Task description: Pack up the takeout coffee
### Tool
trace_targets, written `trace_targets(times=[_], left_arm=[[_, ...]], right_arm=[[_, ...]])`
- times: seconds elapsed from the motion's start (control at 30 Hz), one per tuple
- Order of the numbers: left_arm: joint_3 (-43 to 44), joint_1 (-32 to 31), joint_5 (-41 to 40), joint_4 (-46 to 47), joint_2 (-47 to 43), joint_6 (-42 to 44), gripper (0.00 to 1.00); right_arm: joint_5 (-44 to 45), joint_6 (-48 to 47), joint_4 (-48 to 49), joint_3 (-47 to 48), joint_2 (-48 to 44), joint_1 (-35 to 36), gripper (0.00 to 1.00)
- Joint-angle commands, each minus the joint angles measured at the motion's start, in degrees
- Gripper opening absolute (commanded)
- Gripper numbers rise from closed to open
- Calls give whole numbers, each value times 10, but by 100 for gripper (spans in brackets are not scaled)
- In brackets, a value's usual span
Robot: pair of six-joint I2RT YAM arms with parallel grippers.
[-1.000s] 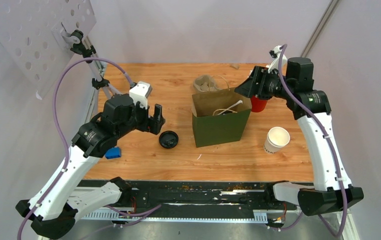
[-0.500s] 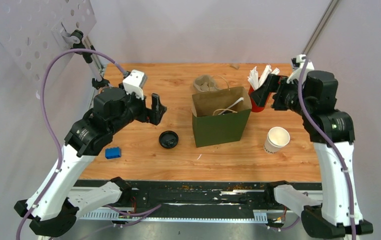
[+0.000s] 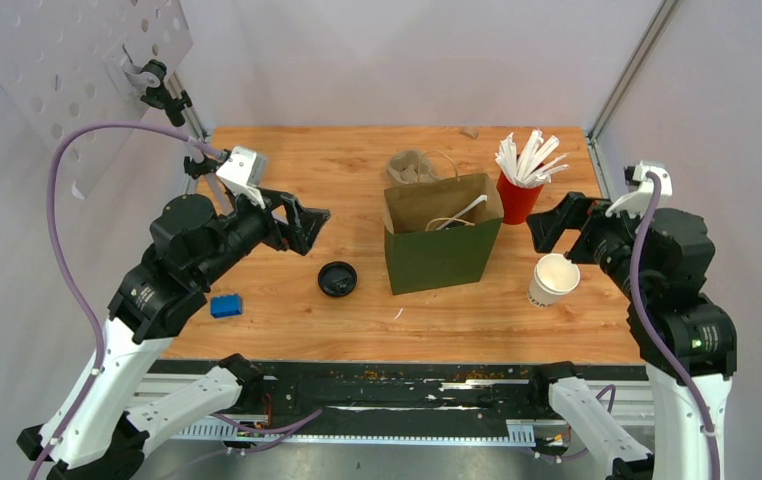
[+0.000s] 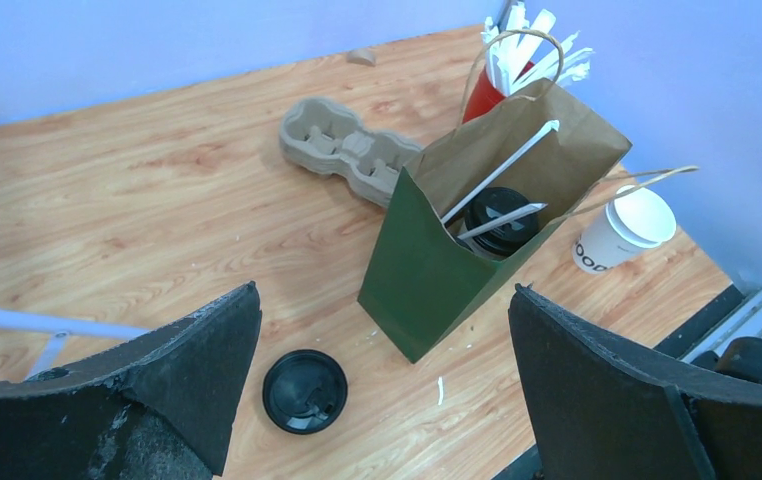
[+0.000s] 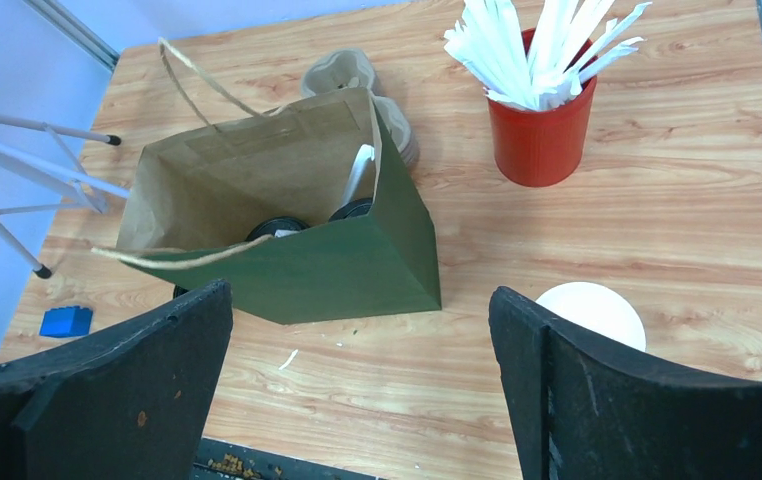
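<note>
Top external — unlidded cup (image 3: 554, 279) (lid (image 3: 337, 279) apart).

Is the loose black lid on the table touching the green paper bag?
Apart. The left wrist view shows bare wood between the black lid and the green paper bag; the top view shows the same gap.

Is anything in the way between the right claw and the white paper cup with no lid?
Nothing visible. The open right claw hangs high above the table, well away from the lidless white paper cup; the green paper bag and red cup of white stirrers stand off to the side.
</note>
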Motion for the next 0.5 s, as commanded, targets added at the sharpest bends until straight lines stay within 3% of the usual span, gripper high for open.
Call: trace_targets(times=[0.0,0.47], left_arm=[[-10,2,1,18,-13,-31,100],[-34,2,-10,16,-50,-48,100]], right_arm=[[-17,22,46,-29,-40,0,100],[-30,26,30,-25,-54,0,100]])
